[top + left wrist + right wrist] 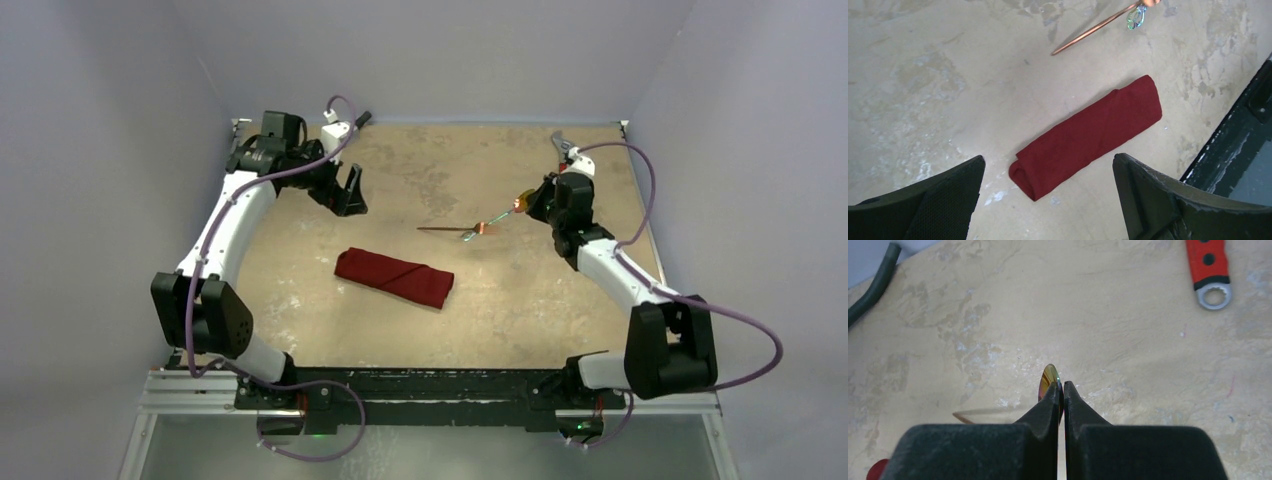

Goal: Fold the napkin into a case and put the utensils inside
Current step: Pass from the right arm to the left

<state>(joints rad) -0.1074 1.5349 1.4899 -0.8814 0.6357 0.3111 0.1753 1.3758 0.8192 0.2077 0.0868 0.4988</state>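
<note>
The case point(395, 277) is found at frame centre, long axis running upper left to lower right. Up and right of it, a utensil point(450, 230) is clamped in the right gripper point(522, 207), handle pointing left. Farther, upper left, the left gripper point(345, 195) is held wide.
</note>
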